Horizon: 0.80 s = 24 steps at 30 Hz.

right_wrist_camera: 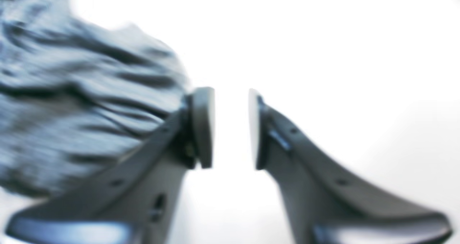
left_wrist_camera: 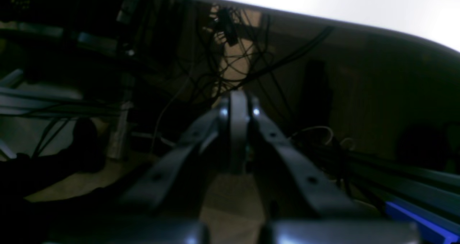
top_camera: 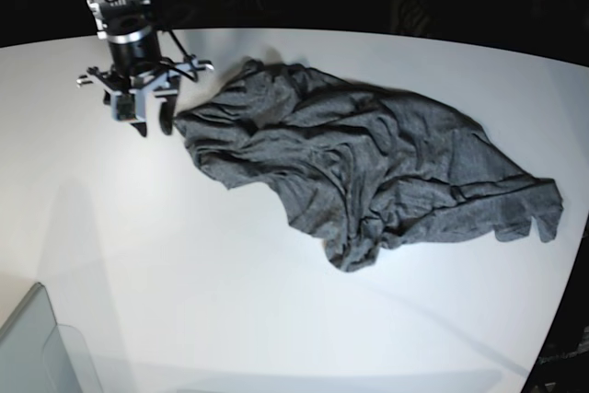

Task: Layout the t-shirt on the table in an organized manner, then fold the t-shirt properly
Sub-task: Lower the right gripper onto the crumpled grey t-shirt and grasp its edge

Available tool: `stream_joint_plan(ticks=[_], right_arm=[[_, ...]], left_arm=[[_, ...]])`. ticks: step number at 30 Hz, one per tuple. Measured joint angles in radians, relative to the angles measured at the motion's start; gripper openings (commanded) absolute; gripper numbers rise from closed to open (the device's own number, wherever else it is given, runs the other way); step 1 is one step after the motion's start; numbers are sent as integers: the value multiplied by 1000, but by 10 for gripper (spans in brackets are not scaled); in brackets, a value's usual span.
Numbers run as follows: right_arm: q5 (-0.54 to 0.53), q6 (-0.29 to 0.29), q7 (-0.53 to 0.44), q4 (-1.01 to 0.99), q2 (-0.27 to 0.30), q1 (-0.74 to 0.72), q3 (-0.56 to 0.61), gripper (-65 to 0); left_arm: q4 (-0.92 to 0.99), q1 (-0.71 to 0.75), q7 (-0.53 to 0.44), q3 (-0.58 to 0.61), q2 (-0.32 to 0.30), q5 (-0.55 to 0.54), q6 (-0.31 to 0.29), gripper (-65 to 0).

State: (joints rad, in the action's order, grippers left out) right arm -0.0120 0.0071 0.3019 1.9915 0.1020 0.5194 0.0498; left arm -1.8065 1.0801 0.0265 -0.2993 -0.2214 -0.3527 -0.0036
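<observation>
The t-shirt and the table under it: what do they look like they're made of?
The t-shirt looks like soft knit fabric, likely cotton or a blend: dark heather grey, matte, lying in loose wrinkles and folds. The table looks like smooth, hard white laminate or plastic, slightly glossy, since faint shadows and sheen show on it. Exact materials can't be confirmed.

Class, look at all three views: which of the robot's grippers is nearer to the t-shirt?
Right. The right gripper hangs open just beside the t-shirt, at its edge, gripping nothing. The left gripper is shut, off the table past its edge.
</observation>
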Motion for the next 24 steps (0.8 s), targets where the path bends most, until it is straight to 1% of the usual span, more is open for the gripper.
stream_joint_plan(ticks=[2, 4, 8, 10, 12, 16, 24], right_arm=[[-3, 0, 47, 0, 1, -66, 70, -345], [-3, 0, 143, -7, 8, -146, 132, -324], [-3, 0, 275, -35, 5, -294, 217, -323], [-3, 0, 311, -74, 6, -344, 247, -323], [-3, 1, 315, -137, 5, -389, 275, -322], [-1, 0, 322, -268, 4, -438, 278, -322], [-1, 0, 315, -407, 3, -504, 274, -322]], left_arm=[[0, 1, 1, 0, 3, 0, 0, -650], [0, 0, 0, 0, -2, 0, 0, -650], [0, 0, 1, 0, -1, 0, 0, -650], [1, 0, 1, 0, 0, 0, 0, -650], [1, -2, 0, 0, -1, 0, 0, -650], [2, -6, 0, 0, -1, 0, 1, -650], [9, -43, 0, 0, -3, -1, 3, -650]])
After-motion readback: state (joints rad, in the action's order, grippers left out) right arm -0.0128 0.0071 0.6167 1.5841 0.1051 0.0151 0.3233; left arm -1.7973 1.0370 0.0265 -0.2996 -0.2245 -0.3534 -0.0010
